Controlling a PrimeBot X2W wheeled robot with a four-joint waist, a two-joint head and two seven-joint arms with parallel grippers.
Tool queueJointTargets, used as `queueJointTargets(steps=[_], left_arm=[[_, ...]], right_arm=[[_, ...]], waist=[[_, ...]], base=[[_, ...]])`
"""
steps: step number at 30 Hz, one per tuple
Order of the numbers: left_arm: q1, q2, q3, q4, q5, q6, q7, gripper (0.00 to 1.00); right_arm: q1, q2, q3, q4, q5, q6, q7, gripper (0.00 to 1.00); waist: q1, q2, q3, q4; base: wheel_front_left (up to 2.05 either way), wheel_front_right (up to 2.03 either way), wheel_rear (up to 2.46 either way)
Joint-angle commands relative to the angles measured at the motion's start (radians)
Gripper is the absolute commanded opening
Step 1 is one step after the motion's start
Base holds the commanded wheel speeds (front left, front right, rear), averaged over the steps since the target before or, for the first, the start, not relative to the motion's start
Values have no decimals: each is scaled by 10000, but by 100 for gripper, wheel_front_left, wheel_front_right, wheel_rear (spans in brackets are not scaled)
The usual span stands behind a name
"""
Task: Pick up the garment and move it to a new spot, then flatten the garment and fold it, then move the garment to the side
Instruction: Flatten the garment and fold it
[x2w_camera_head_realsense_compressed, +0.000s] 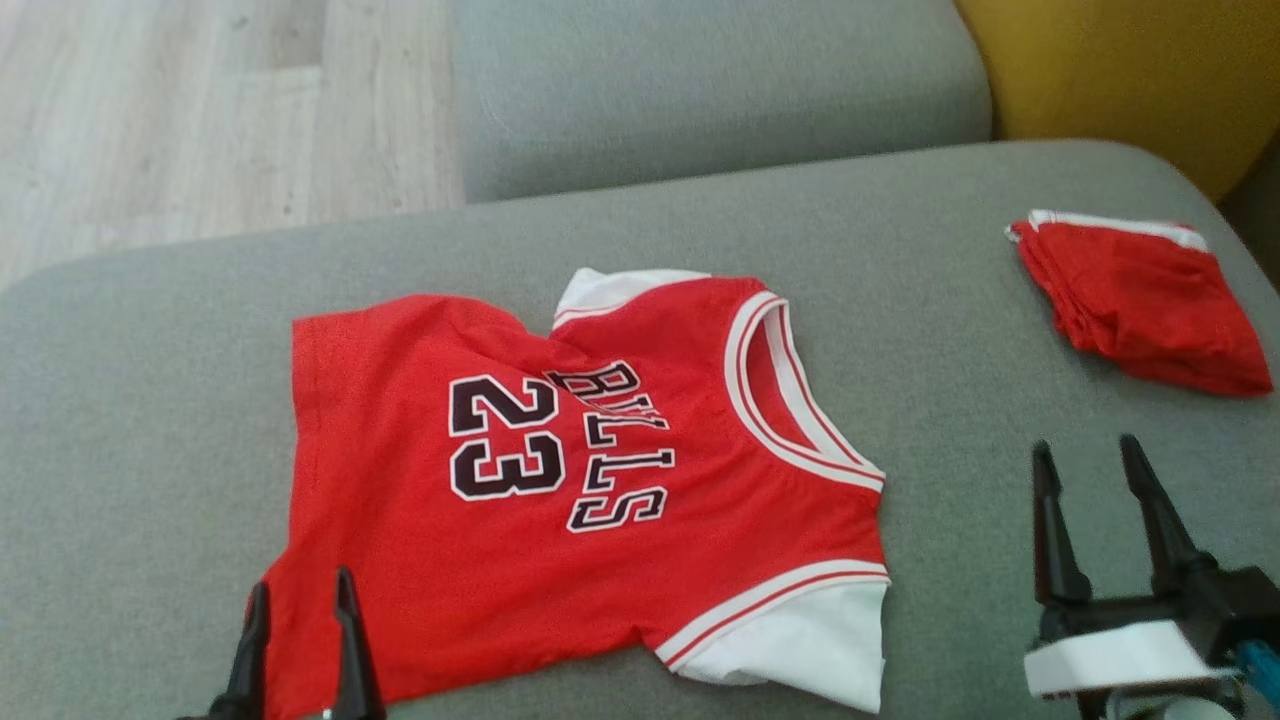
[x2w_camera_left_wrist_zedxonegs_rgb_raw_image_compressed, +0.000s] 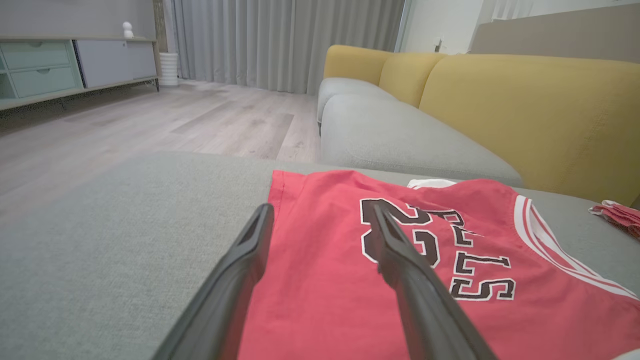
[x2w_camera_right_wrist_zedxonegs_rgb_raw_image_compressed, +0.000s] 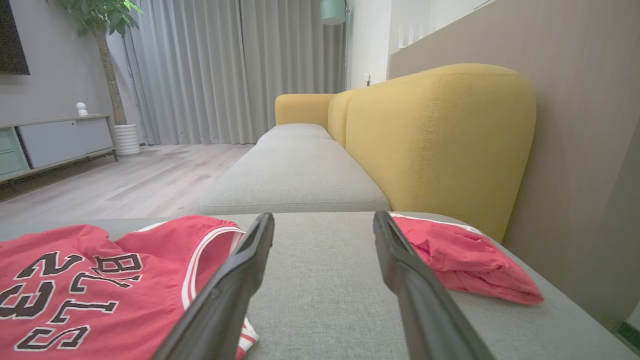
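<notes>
The garment (x2w_camera_head_realsense_compressed: 560, 480) is a red jersey with white sleeves and the black print "BULLS 23". It lies spread out on the grey sofa seat (x2w_camera_head_realsense_compressed: 130, 400), with a crease running through the print. My left gripper (x2w_camera_head_realsense_compressed: 302, 583) stands open at the jersey's near hem corner with nothing between its fingers. In the left wrist view the left gripper (x2w_camera_left_wrist_zedxonegs_rgb_raw_image_compressed: 321, 209) straddles the garment (x2w_camera_left_wrist_zedxonegs_rgb_raw_image_compressed: 325, 290) at its hem edge. My right gripper (x2w_camera_head_realsense_compressed: 1085, 447) is open over bare cushion, to the right of the collar. In the right wrist view the right gripper (x2w_camera_right_wrist_zedxonegs_rgb_raw_image_compressed: 322, 216) stands beside the garment (x2w_camera_right_wrist_zedxonegs_rgb_raw_image_compressed: 75, 280).
A folded red cloth with white trim (x2w_camera_head_realsense_compressed: 1140, 300) lies at the seat's right end, also seen as the red cloth (x2w_camera_right_wrist_zedxonegs_rgb_raw_image_compressed: 465, 260) in the right wrist view. A yellow backrest (x2w_camera_head_realsense_compressed: 1120, 70) rises behind it. Another grey cushion (x2w_camera_head_realsense_compressed: 700, 80) and wooden floor (x2w_camera_head_realsense_compressed: 200, 100) lie beyond.
</notes>
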Motion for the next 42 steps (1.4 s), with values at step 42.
queueJointTargets(steps=[42], left_arm=[[349,-2927,4681,1616,3884,-3950,-109,100]], right_arm=[[216,-56,753,666,43,67,2,100]], waist=[[1,-1,-169,303]], base=[[0,0,0]])
